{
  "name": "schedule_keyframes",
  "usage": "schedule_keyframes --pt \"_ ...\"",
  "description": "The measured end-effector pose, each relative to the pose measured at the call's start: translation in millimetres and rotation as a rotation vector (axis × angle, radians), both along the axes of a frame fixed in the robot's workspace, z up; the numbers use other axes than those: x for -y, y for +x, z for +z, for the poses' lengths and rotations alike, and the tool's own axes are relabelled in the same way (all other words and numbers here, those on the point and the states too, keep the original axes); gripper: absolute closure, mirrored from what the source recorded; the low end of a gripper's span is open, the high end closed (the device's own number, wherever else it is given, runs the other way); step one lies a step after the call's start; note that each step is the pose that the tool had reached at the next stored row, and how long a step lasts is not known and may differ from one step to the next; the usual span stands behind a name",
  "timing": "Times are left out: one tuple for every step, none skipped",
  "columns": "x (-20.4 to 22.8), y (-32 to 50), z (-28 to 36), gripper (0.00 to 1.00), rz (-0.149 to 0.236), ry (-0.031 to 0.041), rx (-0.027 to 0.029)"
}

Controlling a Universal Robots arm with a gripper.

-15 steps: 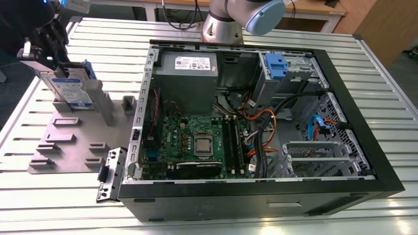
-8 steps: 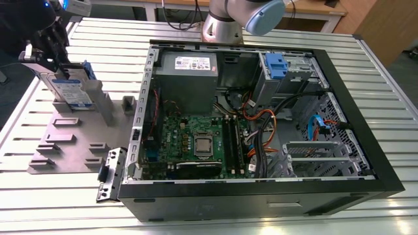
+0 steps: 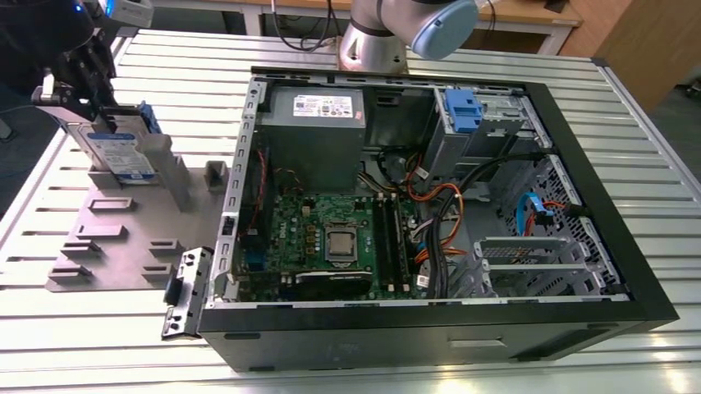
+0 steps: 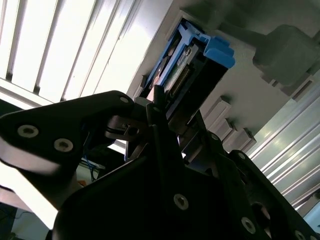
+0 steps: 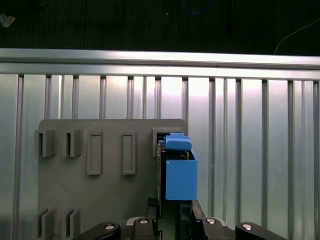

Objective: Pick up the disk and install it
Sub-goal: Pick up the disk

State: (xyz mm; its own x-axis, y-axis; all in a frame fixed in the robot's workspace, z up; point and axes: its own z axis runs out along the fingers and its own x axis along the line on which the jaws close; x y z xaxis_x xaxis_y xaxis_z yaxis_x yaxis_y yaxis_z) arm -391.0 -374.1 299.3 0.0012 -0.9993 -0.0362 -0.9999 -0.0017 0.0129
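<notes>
The disk (image 3: 118,152) stands on edge in a slot at the back of the grey holder plate (image 3: 121,238), at the exterior view's left. It is silver with a white-and-blue label and blue rails. My gripper (image 3: 97,121) comes down on its upper end from above, and its black fingers sit against the disk's two faces. In the first wrist view the disk's blue rail (image 5: 180,175) runs out from between the fingertips (image 5: 150,206) over the holder plate (image 5: 100,195). The second wrist view has the disk (image 4: 187,65) clamped between the dark fingers (image 4: 159,107).
The open computer case (image 3: 438,328) lies to the exterior view's right of the holder plate, with a blue-tabbed drive cage (image 3: 482,115) at its far corner and a grey power-supply box (image 3: 312,131) beside it. The arm's base (image 3: 373,41) stands behind the case. Ribbed metal tabletop (image 3: 110,345) surrounds everything.
</notes>
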Motion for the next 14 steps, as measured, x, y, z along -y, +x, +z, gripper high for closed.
schedule_keyframes --pt "0.0 0.0 0.0 0.65 0.000 0.0000 0.0000" --pt "0.0 0.0 0.0 0.65 0.000 -0.0001 0.0000" --pt "0.0 0.0 0.0 0.65 0.000 -0.0001 0.0000" --pt "0.0 0.0 0.0 0.65 0.000 -0.0001 -0.0001" --pt "0.0 0.0 0.0 0.65 0.000 -0.0001 -0.0001" --pt "0.0 0.0 0.0 0.65 0.000 -0.0001 0.0000" --pt "0.0 0.0 0.0 0.65 0.000 -0.0001 -0.0001" --pt "0.0 0.0 0.0 0.65 0.000 -0.0001 -0.0001" --pt "0.0 0.0 0.0 0.65 0.000 -0.0001 -0.0001" --pt "0.0 0.0 0.0 0.65 0.000 -0.0001 -0.0001" --pt "0.0 0.0 0.0 0.65 0.000 -0.0001 -0.0001" --pt "0.0 0.0 -0.1 0.65 0.000 -0.0001 -0.0001" --pt "0.0 0.0 -0.2 0.65 0.000 -0.0013 0.0001" --pt "-0.1 0.0 -0.1 0.65 0.000 -0.0045 0.0001"
